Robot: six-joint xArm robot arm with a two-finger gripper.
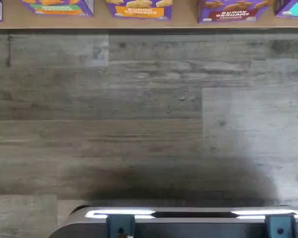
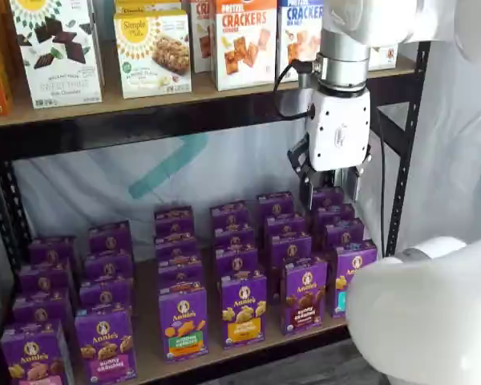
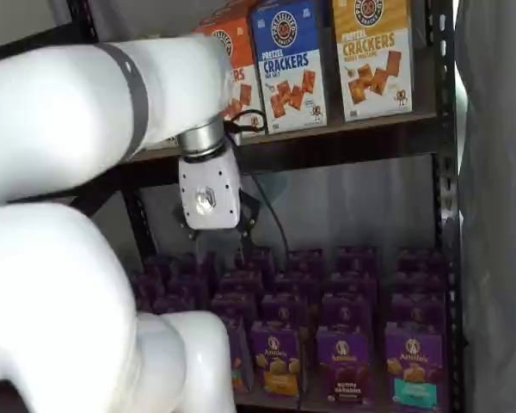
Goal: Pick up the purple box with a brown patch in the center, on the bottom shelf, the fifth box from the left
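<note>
The purple box [image 2: 305, 293] with dark brown cookies on its front stands in the front row of the bottom shelf [image 2: 148, 365], second from the right end in a shelf view. It also shows in the other shelf view as the purple box [image 3: 342, 366] and, cut off, in the wrist view as the purple box [image 1: 233, 12] on the tan bottom shelf [image 1: 185, 21]. My gripper [image 2: 330, 186] hangs above the floor in front of the shelf, higher than and in front of the box. Its two black fingers stand apart, open, with nothing between them. The gripper [image 3: 215, 231] shows mostly as its white body.
Several rows of similar purple cartons [image 2: 183, 322] fill the shelf around the target. An upper board carries cracker boxes [image 2: 244, 42]. A black upright [image 2: 404, 152] stands right of the gripper. Grey plank floor [image 1: 139, 124] lies before the shelf. My white arm [image 3: 60, 258] blocks the left side.
</note>
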